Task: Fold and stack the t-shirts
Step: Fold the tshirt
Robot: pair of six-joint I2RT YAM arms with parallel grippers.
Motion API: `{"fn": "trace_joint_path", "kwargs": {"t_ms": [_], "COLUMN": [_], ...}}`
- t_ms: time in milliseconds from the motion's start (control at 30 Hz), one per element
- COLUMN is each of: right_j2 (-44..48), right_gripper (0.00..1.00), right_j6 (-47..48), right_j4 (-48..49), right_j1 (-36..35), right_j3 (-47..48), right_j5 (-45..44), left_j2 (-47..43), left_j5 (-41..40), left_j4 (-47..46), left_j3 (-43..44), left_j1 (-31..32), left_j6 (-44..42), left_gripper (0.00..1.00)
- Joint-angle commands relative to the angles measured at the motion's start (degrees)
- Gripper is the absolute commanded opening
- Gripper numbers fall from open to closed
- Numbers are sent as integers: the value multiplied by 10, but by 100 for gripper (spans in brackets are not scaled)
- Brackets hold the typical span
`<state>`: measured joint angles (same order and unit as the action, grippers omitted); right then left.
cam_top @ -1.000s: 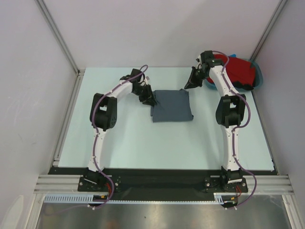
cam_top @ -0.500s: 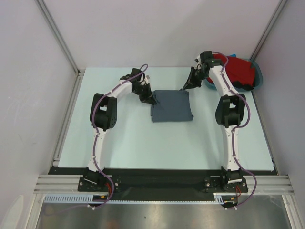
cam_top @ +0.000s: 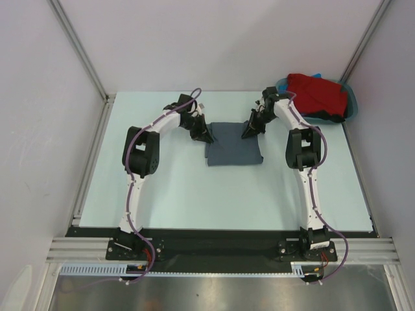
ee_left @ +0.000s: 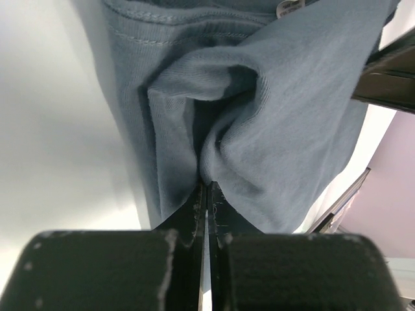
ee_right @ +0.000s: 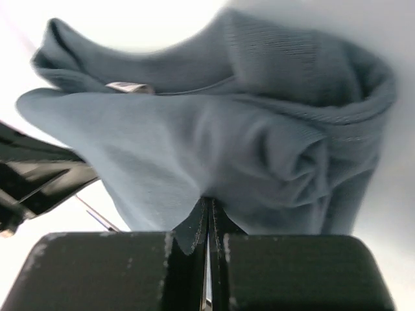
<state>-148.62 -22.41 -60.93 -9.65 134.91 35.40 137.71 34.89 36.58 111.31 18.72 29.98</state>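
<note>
Left gripper clamped on a far corner of the grey shirt (cam_top: 235,148), right gripper resting shut on the other, fold in hand.
The left gripper (ee_left: 206,189) pinches bunched cloth tightly and the right gripper's shut fingers only touch the top of the cloth at the far edge of the grey shirt, which lies part-folded on the table (cam_top: 168,188). The red shirt (cam_top: 318,92) sits in the tub (cam_top: 353,103). Recommend raising both corners, once both are held, level and together, edge kept taut, then drawing them toward the near edge. Whether every layer is caught cannot be confirmed.

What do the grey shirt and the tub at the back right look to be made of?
The grey shirt looks like soft knit cloth, likely cotton jersey, matte: fine ribbed weave, a stitched hem and loose folds show. The tub is probably hard plastic, teal with a smooth thin rim, though it is too small to be sure.
</note>
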Motion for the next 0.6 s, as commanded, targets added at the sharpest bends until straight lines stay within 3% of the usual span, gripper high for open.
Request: {"fn": "trace_joint_path", "kwargs": {"t_ms": [0,267,567], "right_j2": [-15,-31,-34], "right_gripper": [0,0,0], "right_j6": [0,3,1], "right_j4": [-17,-24,-22], "right_j1": [3,16,18], "right_j3": [21,27,27], "right_j5": [-16,-66,-64], "left_j2": [-29,-46,-86], "left_j5": [14,9,5], "left_j4": [-16,-12,-16], "left_j3": [-6,-21,-42], "left_j1": [1,0,-4], "left_j6": [3,-4,-4], "left_gripper": [0,0,0]}}
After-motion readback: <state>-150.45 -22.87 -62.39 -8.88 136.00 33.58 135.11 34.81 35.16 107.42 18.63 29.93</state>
